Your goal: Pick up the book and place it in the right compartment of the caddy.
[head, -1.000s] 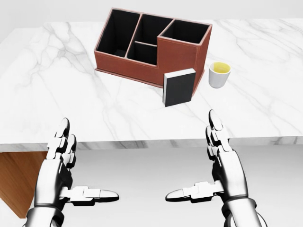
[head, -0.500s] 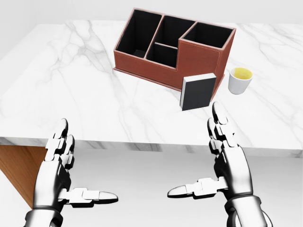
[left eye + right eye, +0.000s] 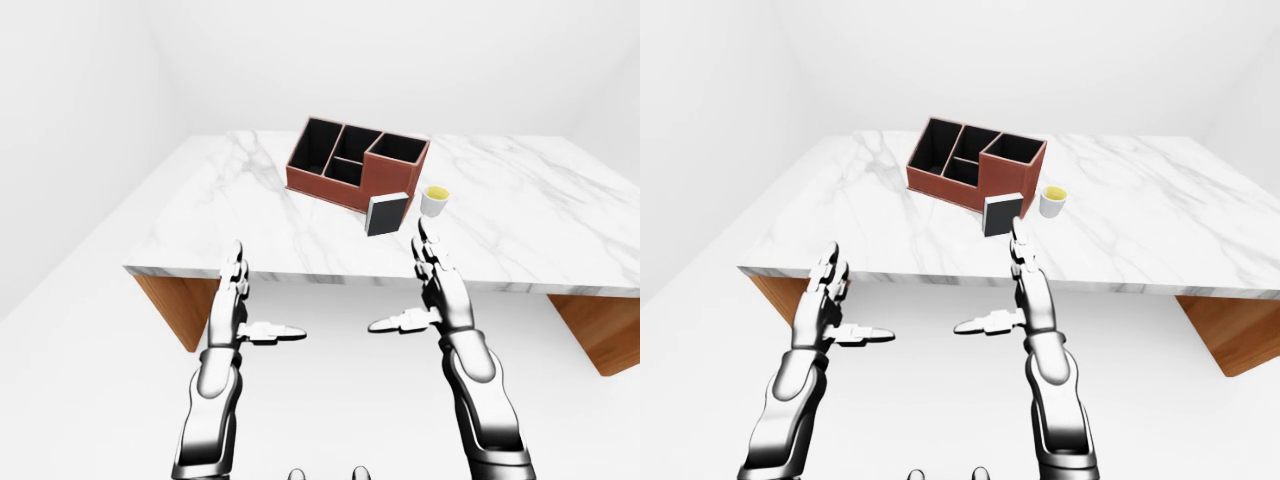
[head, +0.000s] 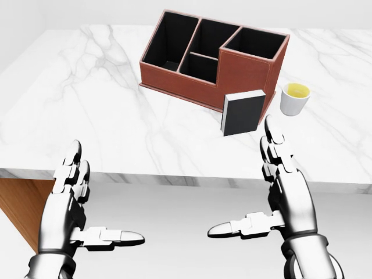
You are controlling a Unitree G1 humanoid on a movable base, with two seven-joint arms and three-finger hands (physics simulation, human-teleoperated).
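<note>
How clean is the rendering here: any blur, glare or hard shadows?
Head view: sharp throughout, flat even light, no glare on the white marble table; the brown compartmented caddy has near-black interiors. Eye views: equally sharp, wider framing, only a faint shadow by the dark upright book.

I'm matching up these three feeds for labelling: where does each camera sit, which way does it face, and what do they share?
Head view: on the head, looking down at the white marble table, brown compartmented caddy and upright black book; left hand and right hand show, open.
Left-eye view: on the head, wider, showing both forearms.
Right-eye view: its twin, scene shifted left.
All share the white cup.
</note>
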